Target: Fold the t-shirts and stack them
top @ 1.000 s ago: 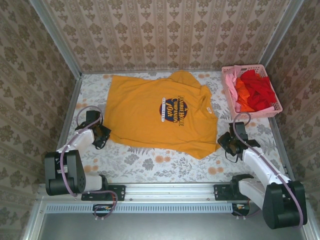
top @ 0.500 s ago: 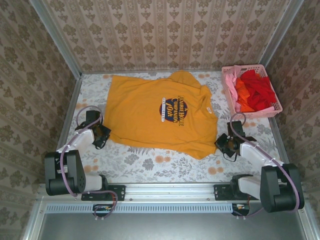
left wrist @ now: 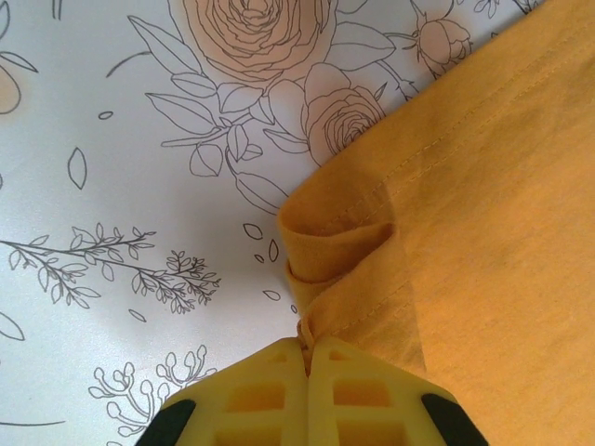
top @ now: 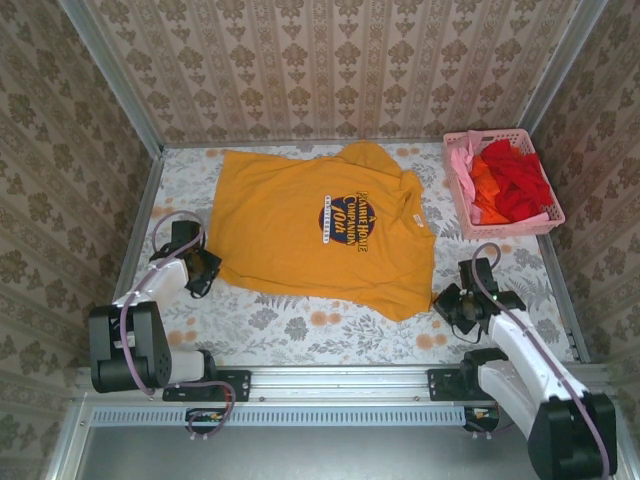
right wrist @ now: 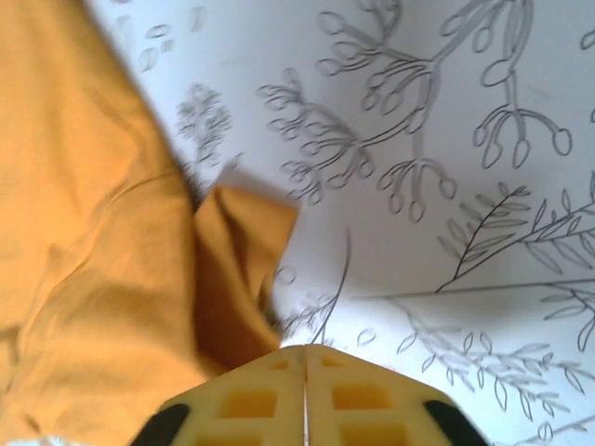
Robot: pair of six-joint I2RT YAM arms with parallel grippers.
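"So, where is the orange-yellow t-shirt (top: 300,230)?"

"Spread out logo-up on the flowered tabletop (top: 300,330), towards the left and middle. More t-shirts (top: 515,180), red and orange, are heaped in the pink basket (top: 490,133) at the far right corner."

"And the left claw (left wrist: 305,351)?"

"Closed on the shirt's near left corner; the hem is bunched into a small fold just ahead of the fingertips."

"The right claw (right wrist: 305,355)?"

"Down at the near right corner with its fingers pressed together. The cloth corner lies against the left finger, but I cannot tell whether any of it is pinched."
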